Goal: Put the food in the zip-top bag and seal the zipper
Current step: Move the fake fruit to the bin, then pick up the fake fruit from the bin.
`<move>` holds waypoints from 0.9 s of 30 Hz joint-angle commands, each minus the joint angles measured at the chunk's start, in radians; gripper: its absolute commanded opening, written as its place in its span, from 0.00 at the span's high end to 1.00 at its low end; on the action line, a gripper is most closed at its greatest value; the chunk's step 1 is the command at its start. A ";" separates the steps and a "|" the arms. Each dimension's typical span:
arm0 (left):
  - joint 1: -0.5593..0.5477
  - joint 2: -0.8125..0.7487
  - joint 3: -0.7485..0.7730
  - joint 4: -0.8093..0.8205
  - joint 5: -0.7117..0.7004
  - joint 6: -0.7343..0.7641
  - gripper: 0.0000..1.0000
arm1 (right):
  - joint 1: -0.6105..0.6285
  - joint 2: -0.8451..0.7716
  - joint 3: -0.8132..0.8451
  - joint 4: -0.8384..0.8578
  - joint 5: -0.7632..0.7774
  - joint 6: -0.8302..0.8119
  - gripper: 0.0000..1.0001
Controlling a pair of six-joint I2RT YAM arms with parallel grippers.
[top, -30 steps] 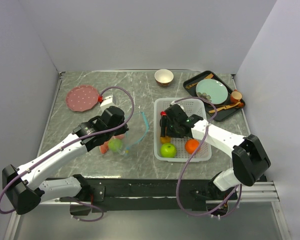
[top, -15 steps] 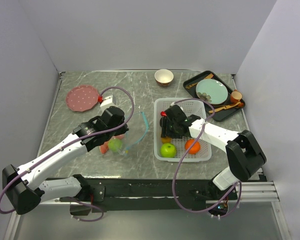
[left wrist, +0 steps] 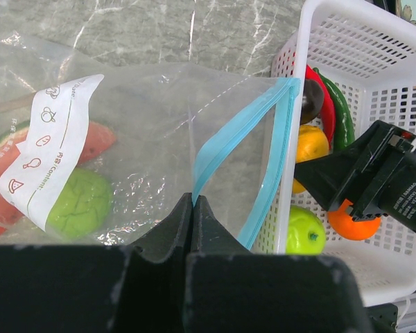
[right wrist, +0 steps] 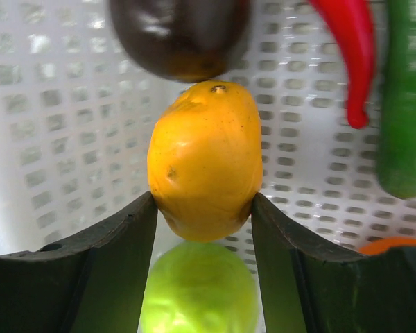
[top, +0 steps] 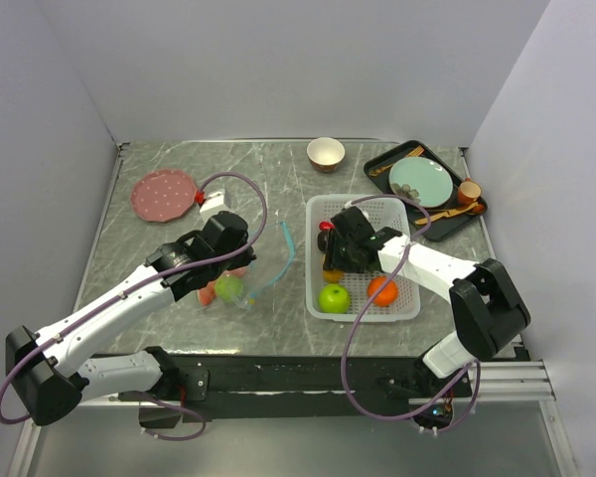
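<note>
Top view: zip-top bag (top: 266,262) lies on the desk (top: 278,179) just left of the basket (top: 363,204), its mouth facing the basket, likely for short transfers.

Left wrist: left gripper (left wrist: 193,202) jaws are pinched shut on the bag's lip at the zipper (left wrist: 225,135), propping the mouth open.

Right wrist: right gripper (right wrist: 204,211) jaws clamp the lemon (right wrist: 204,156) inside the basket, probably to lift it out.

zip-top bag (left wrist: 145,118) mouth gaping | basket (left wrist: 299,62) wall just beside zipper (left wrist: 239,123) | chili (right wrist: 347,48) near lemon (right wrist: 204,159)
</note>
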 commanded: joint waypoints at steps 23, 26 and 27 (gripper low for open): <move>-0.002 0.013 -0.001 0.003 0.002 0.006 0.99 | -0.017 -0.007 -0.027 -0.036 0.127 -0.009 0.30; -0.002 0.010 -0.005 0.005 0.004 0.001 0.99 | -0.017 -0.038 -0.033 -0.037 0.144 -0.004 0.37; -0.002 0.010 -0.007 0.006 0.004 0.001 0.99 | -0.019 -0.046 -0.033 -0.037 0.151 -0.003 0.42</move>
